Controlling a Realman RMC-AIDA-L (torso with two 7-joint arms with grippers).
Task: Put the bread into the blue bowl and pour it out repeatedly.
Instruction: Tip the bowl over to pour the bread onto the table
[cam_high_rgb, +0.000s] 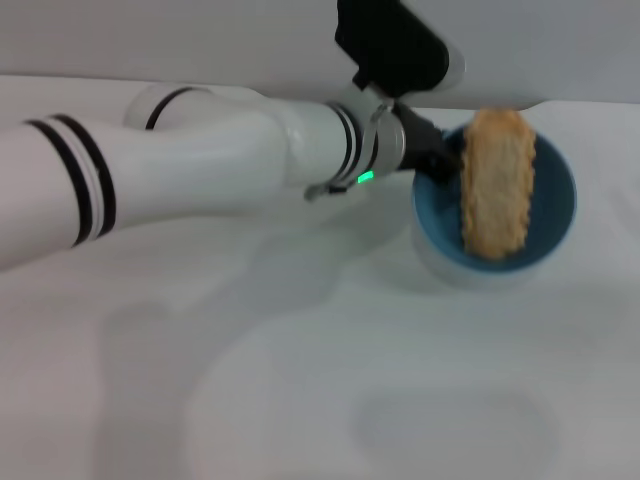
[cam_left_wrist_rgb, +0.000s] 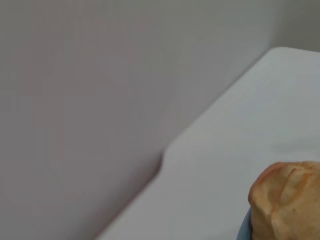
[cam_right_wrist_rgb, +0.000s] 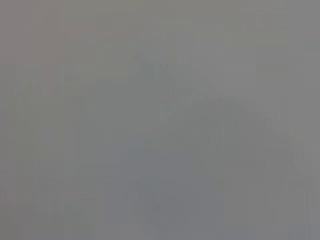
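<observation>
The blue bowl (cam_high_rgb: 556, 215) is at the right in the head view, tipped so its opening faces me. The bread (cam_high_rgb: 497, 185) lies across it, its flat tan scalloped underside showing and its far end sticking past the rim. My left gripper (cam_high_rgb: 438, 160) reaches in from the left and is shut on the bowl's left rim. In the left wrist view one end of the bread (cam_left_wrist_rgb: 287, 200) and a sliver of the bowl (cam_left_wrist_rgb: 244, 231) show at the edge. My right gripper is out of view; its wrist view is plain grey.
The white table (cam_high_rgb: 300, 380) stretches in front of the bowl and to its left. A pale wall (cam_high_rgb: 200, 40) stands just behind the table's far edge, close to the bowl. My left arm spans the upper left of the table.
</observation>
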